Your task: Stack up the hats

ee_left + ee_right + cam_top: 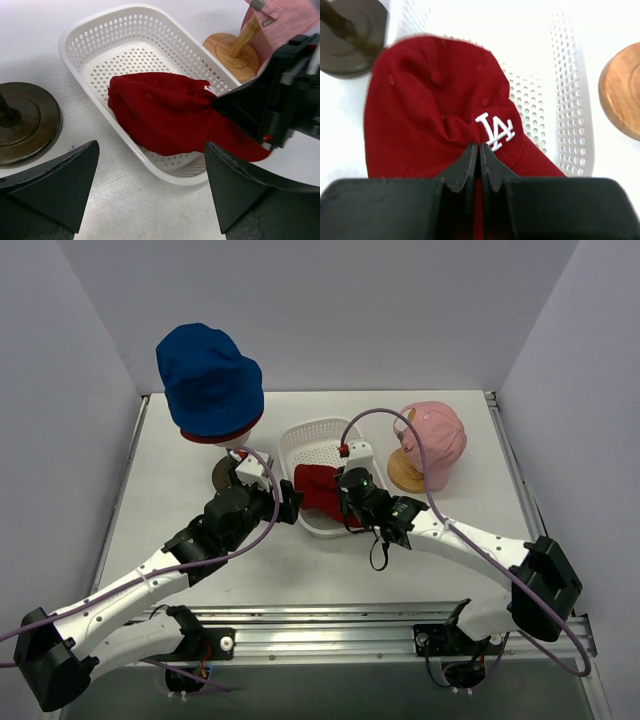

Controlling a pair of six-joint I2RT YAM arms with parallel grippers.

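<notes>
Right fingers (466,169) pinch the red cap (415,115) beside its white LA logo (494,131)

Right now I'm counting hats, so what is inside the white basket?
A red peaked cap lies in the white basket, the right fingers shut on it by its LA logo. The rest of the basket is bare; anything under the cap is hidden.

L arm (120,595) / R arm (470,540): wht links, blk joints | cables (378,410): purple | fingers (55,185): blk wedges

Basket (100,37) far half open; red cap (165,117), right gripper (479,150) fill near half; dark base (25,125) left, wooden base (227,52) right.
</notes>
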